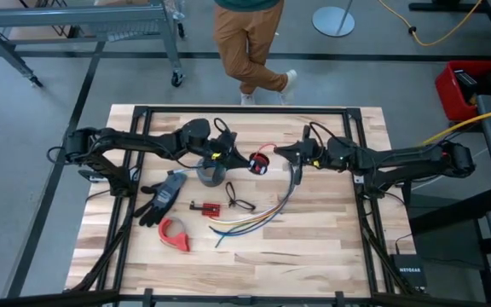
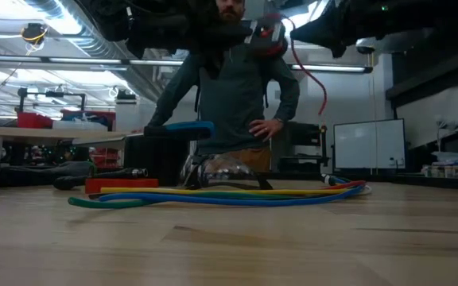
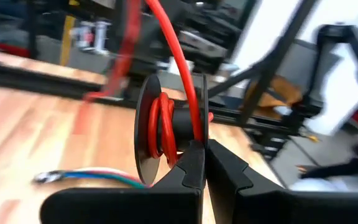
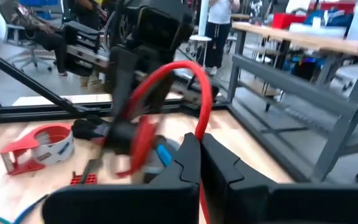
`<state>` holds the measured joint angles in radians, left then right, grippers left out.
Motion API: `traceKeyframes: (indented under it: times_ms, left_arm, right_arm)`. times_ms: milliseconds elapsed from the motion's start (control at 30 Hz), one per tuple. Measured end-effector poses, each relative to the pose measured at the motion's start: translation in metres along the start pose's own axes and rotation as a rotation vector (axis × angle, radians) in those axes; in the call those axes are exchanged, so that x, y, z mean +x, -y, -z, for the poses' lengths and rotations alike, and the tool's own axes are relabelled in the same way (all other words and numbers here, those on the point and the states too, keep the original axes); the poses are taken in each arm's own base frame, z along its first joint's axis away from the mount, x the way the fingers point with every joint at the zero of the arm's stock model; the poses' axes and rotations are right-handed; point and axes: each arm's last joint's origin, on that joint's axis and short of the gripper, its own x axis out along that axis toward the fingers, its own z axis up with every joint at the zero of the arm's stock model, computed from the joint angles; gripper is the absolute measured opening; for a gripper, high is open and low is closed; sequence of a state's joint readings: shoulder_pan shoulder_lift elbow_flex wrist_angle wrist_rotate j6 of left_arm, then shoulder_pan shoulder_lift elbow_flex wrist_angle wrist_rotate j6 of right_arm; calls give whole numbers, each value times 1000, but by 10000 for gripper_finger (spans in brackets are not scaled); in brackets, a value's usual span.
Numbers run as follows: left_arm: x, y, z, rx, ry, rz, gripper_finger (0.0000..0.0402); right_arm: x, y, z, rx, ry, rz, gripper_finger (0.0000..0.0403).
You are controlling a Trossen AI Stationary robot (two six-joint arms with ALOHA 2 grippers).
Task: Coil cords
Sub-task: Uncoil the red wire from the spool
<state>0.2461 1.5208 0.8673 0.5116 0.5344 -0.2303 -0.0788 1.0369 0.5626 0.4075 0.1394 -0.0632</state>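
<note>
The red wire (image 3: 178, 74) is partly wound on a small black spool (image 1: 259, 162), held in the air above the table's middle. My left gripper (image 1: 244, 159) is shut on the spool. My right gripper (image 1: 286, 153), just right of the spool, is shut on the wire's loose strand (image 4: 185, 71), which arcs from the spool to its fingers. In the low view the spool (image 2: 269, 36) is high above the table and a red strand (image 2: 315, 79) hangs below it. My left gripper pinches the rim of one of the spool's black end discs (image 3: 199, 134) between its two fingers. The fingers come level from the table's left. The spool is lifted clear of the table, with several red turns (image 3: 160, 127) around its core. My right gripper pinches the red wire (image 4: 199, 138) between its two fingers, a short way from the spool. The fingers come level from the table's right and lie across the wire. The strand bows upward in a slack arc toward the spool, clear of the table.
On the table below lie a multicoloured wire bundle (image 1: 262, 217), a thin black looped cord (image 1: 239, 201), a grey tape roll (image 1: 211, 175), a black glove (image 1: 162, 196), a red tape dispenser (image 1: 176, 234) and a small red piece (image 1: 206, 207). A person (image 1: 245, 43) stands at the far edge.
</note>
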Motion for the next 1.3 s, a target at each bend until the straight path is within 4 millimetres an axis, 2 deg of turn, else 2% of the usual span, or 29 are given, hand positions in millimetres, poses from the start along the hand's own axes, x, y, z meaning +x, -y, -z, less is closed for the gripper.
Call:
traceKeyframes:
  times_ms: [167, 333, 633, 1033, 1300]
  left_arm:
    - [5, 11, 2, 3, -9, 43, 0]
    - [10, 21, 3, 16, -7, 79, 0]
    - [13, 35, -7, 68, 107, 159, 0]
    - [9, 30, -17, 131, 207, 110, 0]
    - [-5, 10, -31, 191, 296, 1, 0]
  right_arm:
    - [10, -1, -7, -72, -13, -2, 1]
    - [24, -3, -5, -110, -57, -6, 1]
    - [46, -7, 18, -126, -176, -21, 0]
    - [51, -14, 34, -43, -272, -164, 0]
    - [46, -18, 45, -8, -386, -318, 0]
